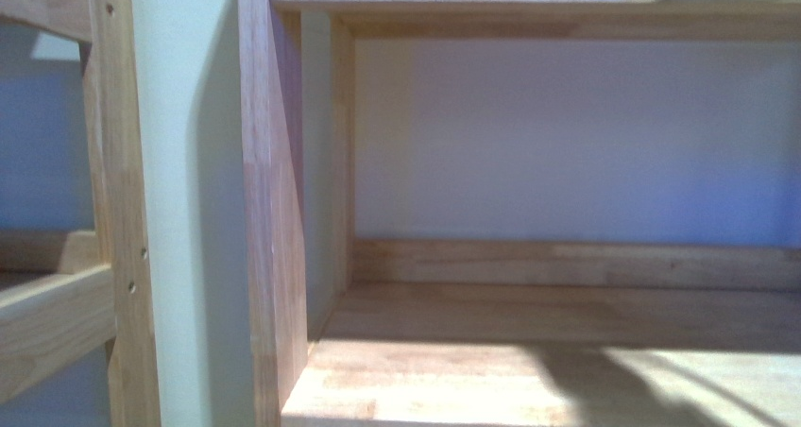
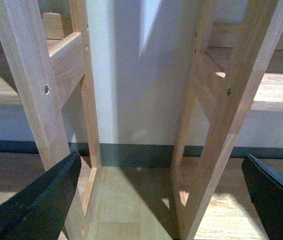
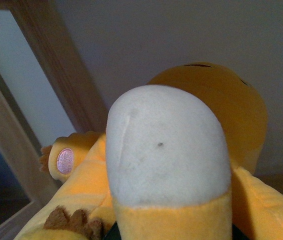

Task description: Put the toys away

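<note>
Two black fingers (image 2: 46,200) of the left gripper (image 2: 161,156) stand wide apart at the near edge of the left wrist view, with nothing between them. Beyond them we see two slanted wooden uprights (image 2: 26,75), each bearing a shelf board, and a gap of white wall (image 2: 141,75) between them. A dark skirting strip (image 2: 136,155) runs along the foot of that wall, and a wooden floor (image 2: 126,210) lies in front of it, partly in sunlight.

We find the plush animal (image 3: 241,110) in the right wrist view, very close to the lens and filling most of the picture. It is orange-yellow, with a large rounded pale patch (image 3: 166,145) nearest us. One small limb sticks out to the side and ends in a round pink-lilac paw pad (image 3: 65,161). A fringe of brown tufts (image 3: 74,220) shows low down beside it. Behind the toy are a pale wall and a slanted wooden post (image 3: 66,75). The plush hides the right gripper, apart from a dark sliver at the picture's edge. We cannot tell whether its fingers are apart or closed on the toy.

From the front view we look into a wooden shelf compartment. It has a white back panel (image 1: 567,144), a wooden side wall (image 1: 269,210) on the left and a bottom board (image 1: 529,351). Sun and shadow cross the near part of the board. Further left stands a lighter wooden post (image 1: 118,210) with a crossbar (image 1: 47,323).
</note>
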